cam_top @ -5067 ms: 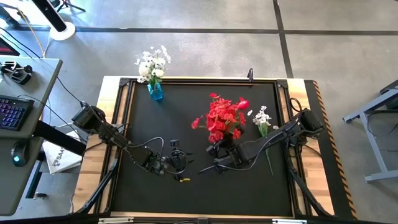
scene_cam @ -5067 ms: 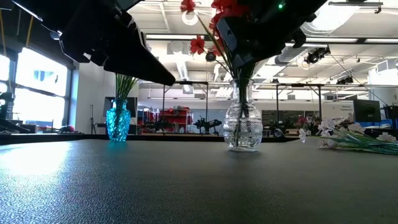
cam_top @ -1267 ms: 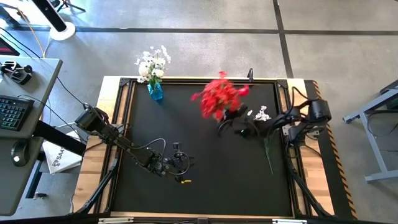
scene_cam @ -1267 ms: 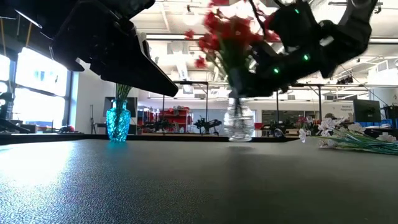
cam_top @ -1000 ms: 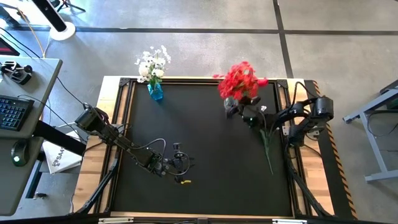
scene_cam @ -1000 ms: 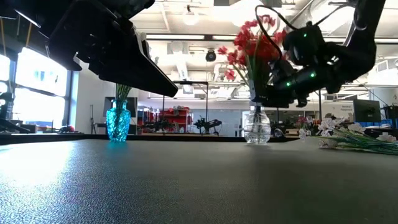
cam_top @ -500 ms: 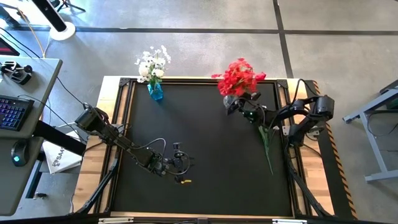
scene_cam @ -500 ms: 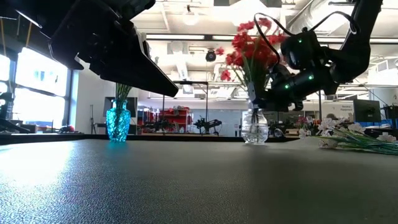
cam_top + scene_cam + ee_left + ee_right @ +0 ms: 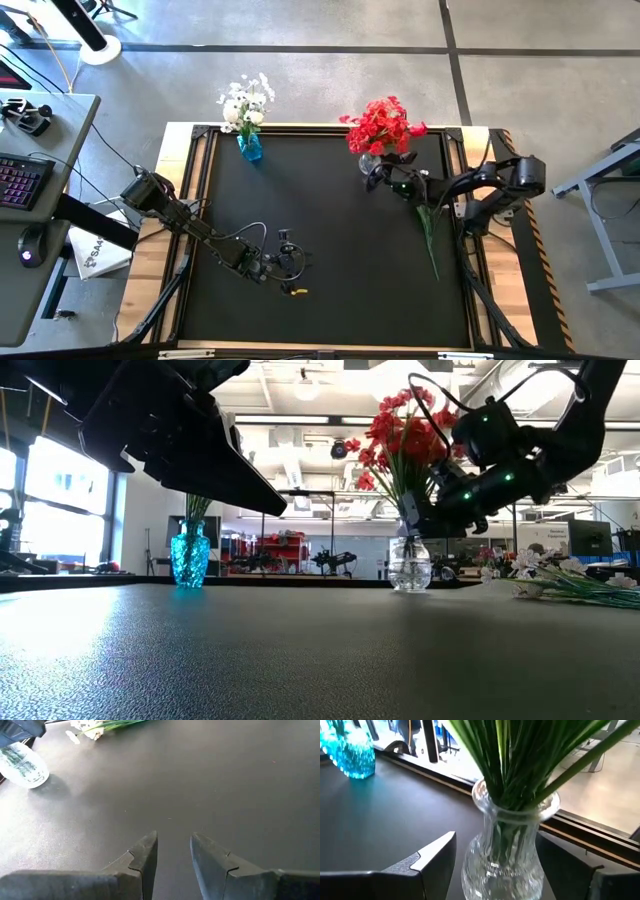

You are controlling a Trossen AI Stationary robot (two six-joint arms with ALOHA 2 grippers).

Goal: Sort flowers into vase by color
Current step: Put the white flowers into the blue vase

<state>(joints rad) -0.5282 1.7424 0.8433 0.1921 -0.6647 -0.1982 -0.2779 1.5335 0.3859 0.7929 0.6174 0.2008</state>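
Note:
A clear glass vase (image 9: 369, 162) of red flowers (image 9: 383, 125) stands on its base near the table's far right edge. My right gripper (image 9: 497, 870) is open, with one finger (image 9: 436, 856) on each side of the vase's body (image 9: 502, 865). A blue vase (image 9: 250, 147) holding white flowers (image 9: 245, 100) stands at the far left. More white-blossomed flowers (image 9: 560, 575) lie flat on the table at the right, stems (image 9: 430, 235) pointing toward the near edge. My left gripper (image 9: 173, 851) hovers open near the table's middle, with nothing between its fingers.
A small yellow thing (image 9: 297, 291) is part of my left gripper (image 9: 290, 262). The black mat (image 9: 330, 300) sits in a wooden frame (image 9: 170, 230). A desk with a keyboard (image 9: 20, 180) stands beyond the left edge.
My right gripper has brought the clear vase of red flowers toward the table's far right edge. The vase now stands upright on its base. The gripper has opened and let go of it, staying around it. My left arm has kept still.

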